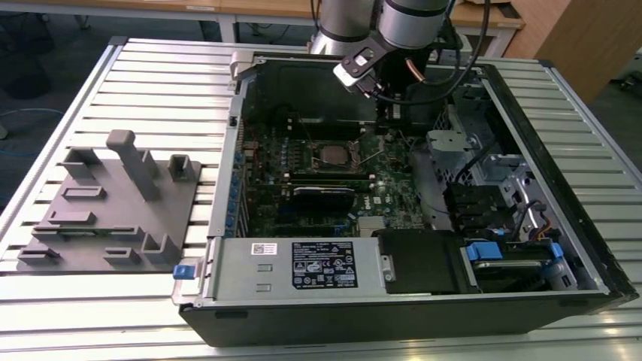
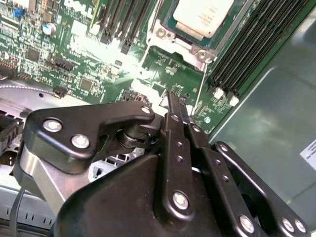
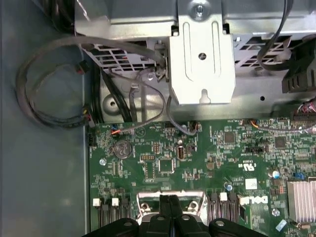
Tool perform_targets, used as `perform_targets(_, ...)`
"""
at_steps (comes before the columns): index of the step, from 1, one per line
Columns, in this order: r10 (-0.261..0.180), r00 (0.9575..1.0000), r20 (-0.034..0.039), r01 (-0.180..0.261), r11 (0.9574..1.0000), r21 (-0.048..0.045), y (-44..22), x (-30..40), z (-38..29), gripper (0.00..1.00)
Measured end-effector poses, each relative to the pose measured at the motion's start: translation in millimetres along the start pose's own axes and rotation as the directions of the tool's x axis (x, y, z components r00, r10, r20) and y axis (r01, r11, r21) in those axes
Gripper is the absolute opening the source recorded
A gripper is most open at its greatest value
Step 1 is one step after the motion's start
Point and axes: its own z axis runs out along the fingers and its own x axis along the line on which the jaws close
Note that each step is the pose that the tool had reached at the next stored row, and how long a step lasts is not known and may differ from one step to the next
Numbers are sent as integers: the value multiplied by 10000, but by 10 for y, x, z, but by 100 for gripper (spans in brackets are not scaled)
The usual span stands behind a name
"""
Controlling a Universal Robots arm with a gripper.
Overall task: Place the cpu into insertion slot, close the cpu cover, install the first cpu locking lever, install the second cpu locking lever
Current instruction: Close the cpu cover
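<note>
Worktop: a slatted metal worktop [image 1: 150,75] is carrying an open computer case [image 1: 401,316] across the centre and the exterior view's right. A grey moulded holder [image 1: 110,203] is lying on the slats toward the exterior view's left.

Board: the green circuit board [image 1: 392,169] is lying flat inside the case.

Chip: the cpu [image 2: 202,17] is sitting in the insertion slot [image 1: 331,154], near the centre of the exterior view. Its pale top is showing through the window of the cpu cover [image 2: 180,44], which seems to be lying down around it.

Pincer: in the second wrist view the pincer [image 2: 177,98] is clenched, its two tips pressing together with nothing between them. It is hanging low over the board just off a corner of the slot.

Lever: a thin wire locking lever [image 2: 200,91] is running from that corner, just beside the tips. Whether they are touching it I cannot tell.

Step in hand: this is looking like work on a locking lever, with chip and cover seemingly done.

Doing it well: the clenched tips are serving best as a pusher. That means staying beside the wire, following its swing sideways and down toward its catch, and not pressing into the board's small parts or the memory slot clips [image 2: 224,96] nearby.
</note>
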Motion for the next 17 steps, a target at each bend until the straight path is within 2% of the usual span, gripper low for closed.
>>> perform_targets(11,-1,10000,0,1,10000,0,190,41,16,10)
perform_targets(17,0,10000,0,0,10000,0,261,60,28,10)
